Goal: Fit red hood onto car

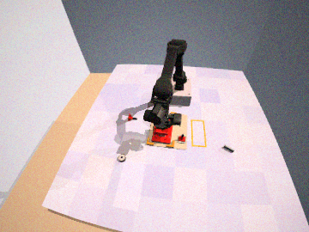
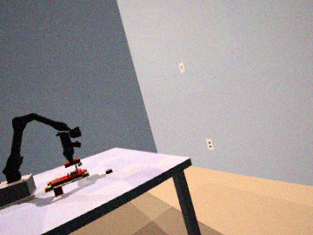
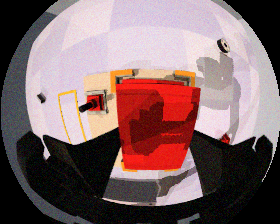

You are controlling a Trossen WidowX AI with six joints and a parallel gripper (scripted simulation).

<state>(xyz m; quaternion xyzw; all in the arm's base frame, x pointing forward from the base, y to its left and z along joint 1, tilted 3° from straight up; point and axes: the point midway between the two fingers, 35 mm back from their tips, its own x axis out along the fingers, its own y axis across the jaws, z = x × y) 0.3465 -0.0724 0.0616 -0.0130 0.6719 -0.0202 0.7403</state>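
Observation:
My gripper (image 1: 162, 125) (image 2: 71, 159) (image 3: 156, 131) is shut on the hood. The red hood (image 2: 74, 162) (image 3: 158, 112) fills the space between the fingers, with its flat roof facing the wrist camera. In the exterior view it hangs above the red chassis (image 2: 69, 177) (image 1: 162, 140), with a gap between them. The chassis sits in the jig (image 1: 180, 146) (image 3: 120, 74) with orange corners. In the wrist view the hood covers most of the chassis. The engine block, the pegs and the hood's corner holes cannot be made out clearly.
A red part with a black knob (image 1: 182, 138) (image 3: 97, 103) stands on the jig board beside the chassis. A small wheel (image 1: 121, 158) (image 3: 223, 46), a dark block (image 1: 228, 149) (image 3: 41, 98) and a small red-black piece (image 1: 130, 117) lie on the table around the jig.

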